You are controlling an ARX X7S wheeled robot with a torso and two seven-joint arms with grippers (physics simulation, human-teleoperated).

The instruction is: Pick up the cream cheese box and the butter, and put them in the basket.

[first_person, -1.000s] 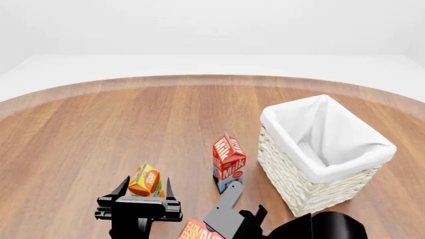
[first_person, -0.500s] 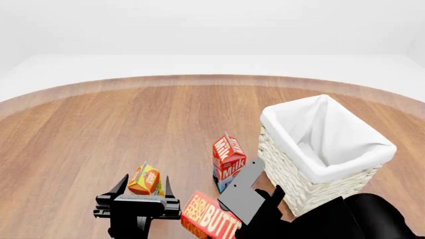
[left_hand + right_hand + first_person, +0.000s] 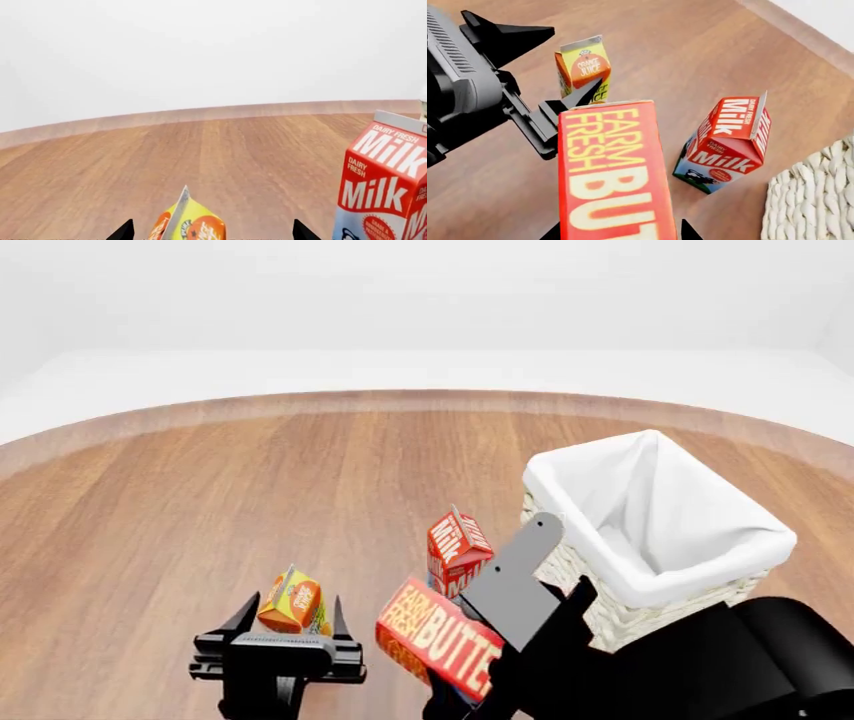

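My right gripper [image 3: 467, 665] is clamped on the butter [image 3: 438, 642], which hangs tilted above the wooden table [image 3: 200, 500] near its front edge, clear of the surface; in the right wrist view the butter [image 3: 614, 175] fills the space between my two fingertips. The basket [image 3: 654, 540] stands on the table toward the right edge, its white liner folded over the rim, just beside my right arm. The milk carton [image 3: 458, 552] stands upright between the butter and the basket, close to the basket's wicker wall. My left gripper [image 3: 287, 625] rests low near the front edge with its fingers spread wide, the orange juice carton [image 3: 294, 602] standing between the fingertips; I cannot tell whether they touch it. The cream cheese box does not show in any view.
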